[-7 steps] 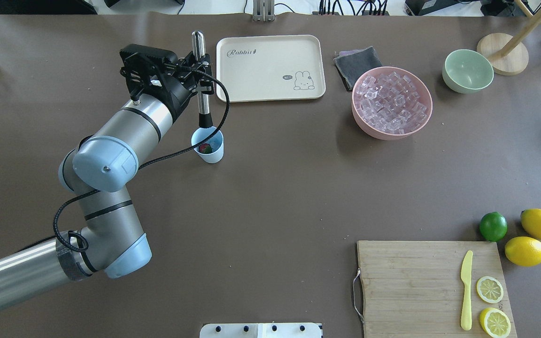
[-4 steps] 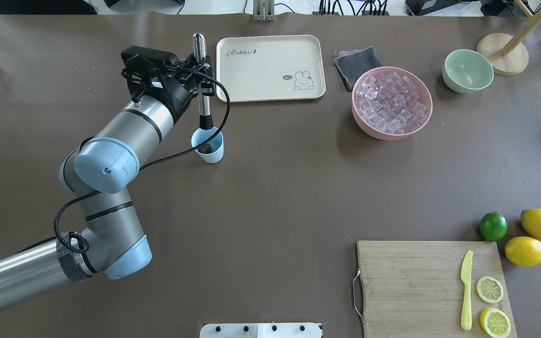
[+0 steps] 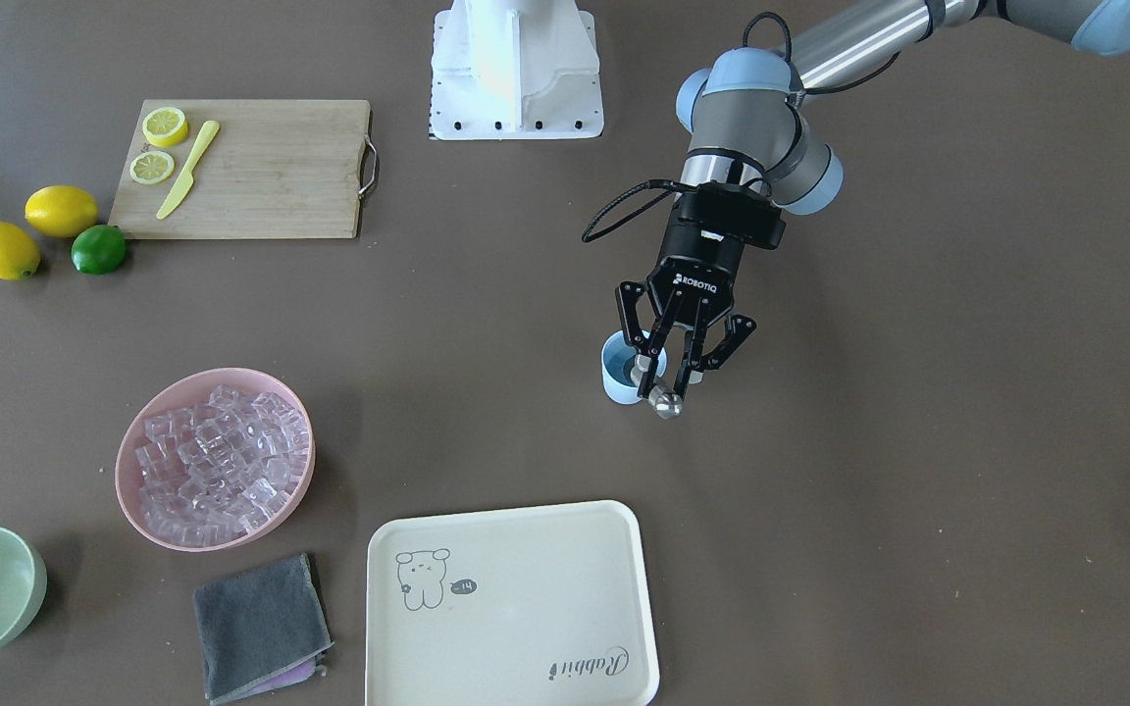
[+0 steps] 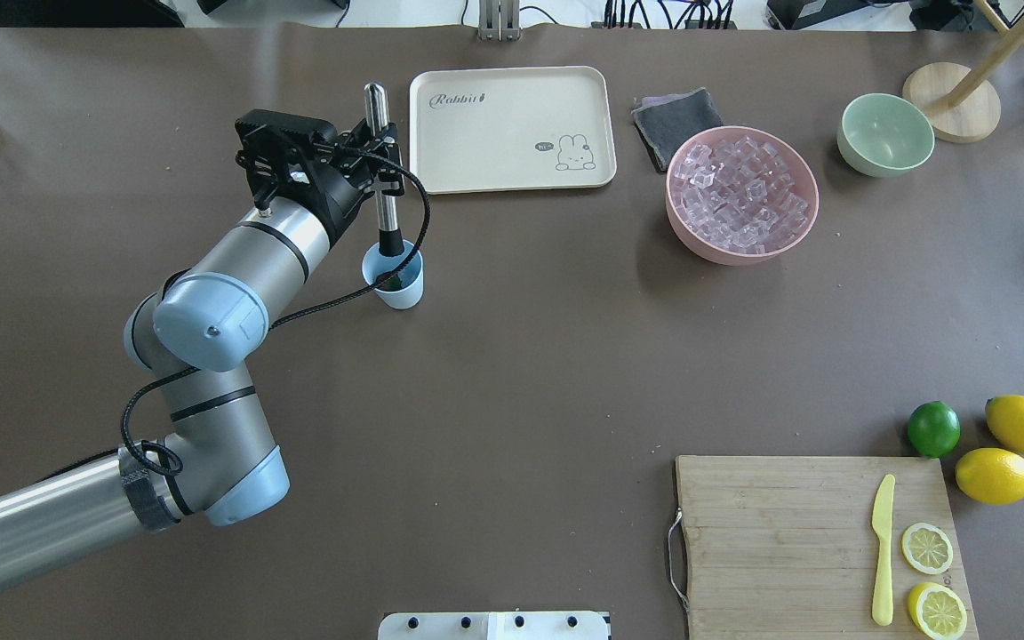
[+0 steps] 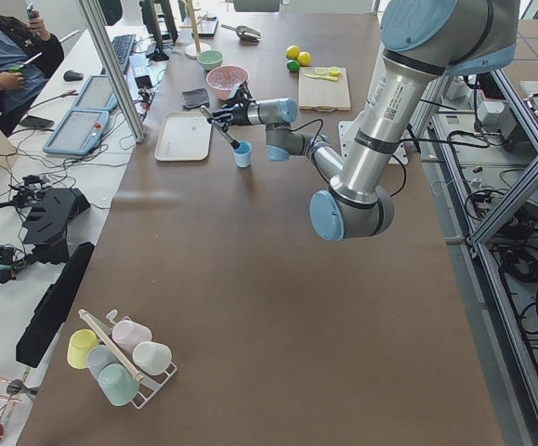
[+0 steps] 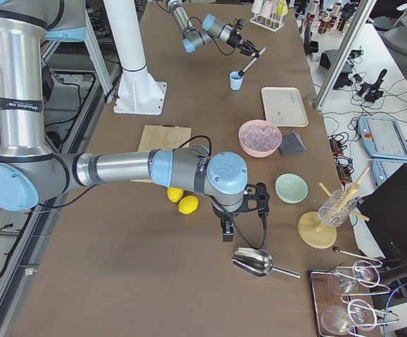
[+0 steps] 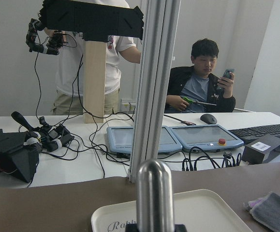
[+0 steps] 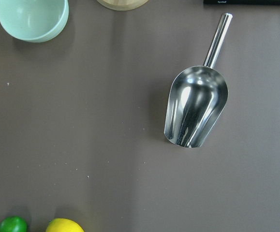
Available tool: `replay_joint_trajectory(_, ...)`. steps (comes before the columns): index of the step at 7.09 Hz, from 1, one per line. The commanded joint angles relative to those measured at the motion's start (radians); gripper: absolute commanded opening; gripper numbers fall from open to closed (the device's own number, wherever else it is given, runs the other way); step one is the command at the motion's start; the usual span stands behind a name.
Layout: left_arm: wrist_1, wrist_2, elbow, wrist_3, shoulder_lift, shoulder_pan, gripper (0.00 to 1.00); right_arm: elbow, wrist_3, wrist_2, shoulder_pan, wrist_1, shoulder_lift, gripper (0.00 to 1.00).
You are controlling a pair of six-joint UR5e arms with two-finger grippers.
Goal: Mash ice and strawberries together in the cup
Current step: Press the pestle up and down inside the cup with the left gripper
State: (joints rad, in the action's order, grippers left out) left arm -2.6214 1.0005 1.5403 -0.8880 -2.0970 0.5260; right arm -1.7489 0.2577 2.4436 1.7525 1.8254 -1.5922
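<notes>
Brown table (image 4: 565, 356): left gripper (image 4: 380, 151) is clamping the muddler (image 4: 385, 200) high up, tip dipping into the cup (image 4: 407, 286).
Cup is looking light and tippy; right gripper (image 6: 226, 233): wide open, empty.

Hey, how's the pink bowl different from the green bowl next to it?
The pink bowl is clearly wider than the green bowl. The pink bowl is heaped with clear ice cubes; the green bowl shows nothing inside. Both are round, stand upright, and sit apart without touching.
</notes>
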Motion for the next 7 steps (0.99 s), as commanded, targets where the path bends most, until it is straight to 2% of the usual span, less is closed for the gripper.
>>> replay_joint_trajectory(1, -0.008, 0.001, 0.001, 0.003, -0.001, -0.009, 0.25, 0.000, 0.000, 0.000, -0.001, 0.000, 0.000, 0.99)
replay_joint_trajectory(5, -0.035, 0.000, -0.014, -0.006, 0.012, -0.023, 0.24, 0.002, 0.000, 0.002, -0.001, 0.000, 0.003, 0.99)
replay_joint_trajectory(7, -0.025, 0.010, 0.038, 0.010, 0.009, -0.006, 0.24, 0.000, 0.000, 0.003, 0.001, 0.000, 0.005, 0.99)
